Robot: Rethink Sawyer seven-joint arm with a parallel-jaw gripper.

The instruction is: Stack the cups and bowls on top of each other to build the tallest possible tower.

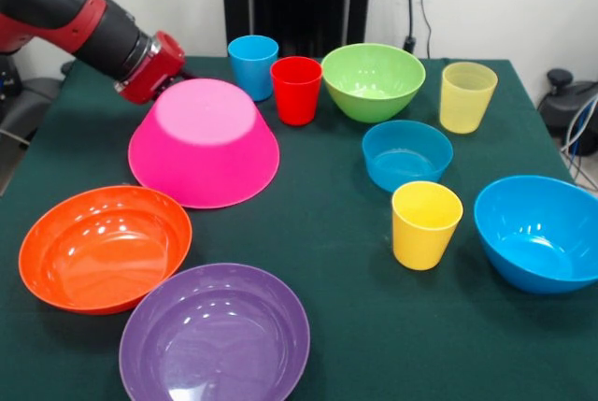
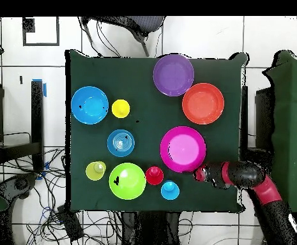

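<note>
The big pink bowl (image 1: 204,139) (image 2: 182,148) lies upside down on the green table with nothing on top of it. My gripper (image 1: 155,66) (image 2: 199,172) is at its far left rim, partly hidden behind the bowl. Right of it along the far side stand a blue cup (image 1: 253,66), a red cup (image 1: 296,90), a green bowl (image 1: 373,80) and a pale yellow cup (image 1: 467,96). A small blue bowl (image 1: 406,154), an opaque yellow cup (image 1: 425,224) and a larger blue bowl (image 1: 540,231) sit on the right. The orange bowl (image 1: 105,248) and purple bowl (image 1: 215,334) rest upright at the near left.
The arm (image 1: 65,8) reaches in from the upper left, low over the table's corner. In the overhead view, cables lie on the floor around the table (image 2: 144,127), and other green-covered tables (image 2: 291,96) stand to either side.
</note>
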